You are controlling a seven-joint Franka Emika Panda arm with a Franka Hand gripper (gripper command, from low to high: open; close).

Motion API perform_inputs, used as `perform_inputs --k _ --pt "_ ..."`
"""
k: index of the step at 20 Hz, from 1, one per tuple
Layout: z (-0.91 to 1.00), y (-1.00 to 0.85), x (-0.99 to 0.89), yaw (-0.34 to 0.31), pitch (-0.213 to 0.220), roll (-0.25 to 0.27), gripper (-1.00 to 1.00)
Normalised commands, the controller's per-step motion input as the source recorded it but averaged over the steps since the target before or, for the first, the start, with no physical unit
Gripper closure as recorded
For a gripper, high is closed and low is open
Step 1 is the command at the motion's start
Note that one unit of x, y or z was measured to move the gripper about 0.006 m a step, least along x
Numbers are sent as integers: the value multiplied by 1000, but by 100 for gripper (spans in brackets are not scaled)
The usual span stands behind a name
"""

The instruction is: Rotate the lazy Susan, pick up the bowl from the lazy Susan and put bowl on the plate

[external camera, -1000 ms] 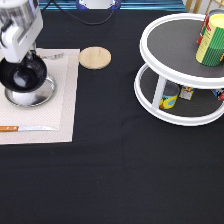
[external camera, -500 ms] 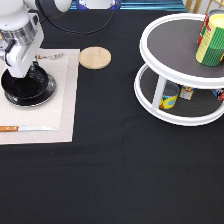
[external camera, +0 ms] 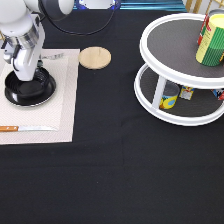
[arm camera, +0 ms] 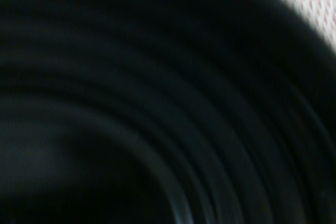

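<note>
The glossy black bowl [external camera: 31, 89] lies flat on the pale placemat [external camera: 62, 107] at the exterior view's left, where the silver plate stood; the plate is hidden under it. My gripper [external camera: 27, 76] reaches down onto the bowl's far rim and is shut on it. The wrist view is filled by the bowl's dark ribbed inside [arm camera: 150, 125]. The white two-tier lazy Susan [external camera: 150, 60] stands at the exterior view's right, far from the gripper.
A yellow-green can [external camera: 212, 40] stands on the lazy Susan's top tier, and small items [external camera: 170, 97] sit on its lower tier. A round wooden coaster [external camera: 95, 57] lies beside the placemat. A knife [external camera: 27, 128] lies along the placemat's near edge.
The gripper has lowered the bowl from just above the silver plate down onto it; the plate is now covered. In the last half second the hand has barely moved.
</note>
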Motion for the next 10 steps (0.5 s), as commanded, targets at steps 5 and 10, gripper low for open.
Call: perform_inputs --k 5,10 --pt "892 10 310 60 139 -2 -100" --pt "1000 29 149 5 24 -78 -100"
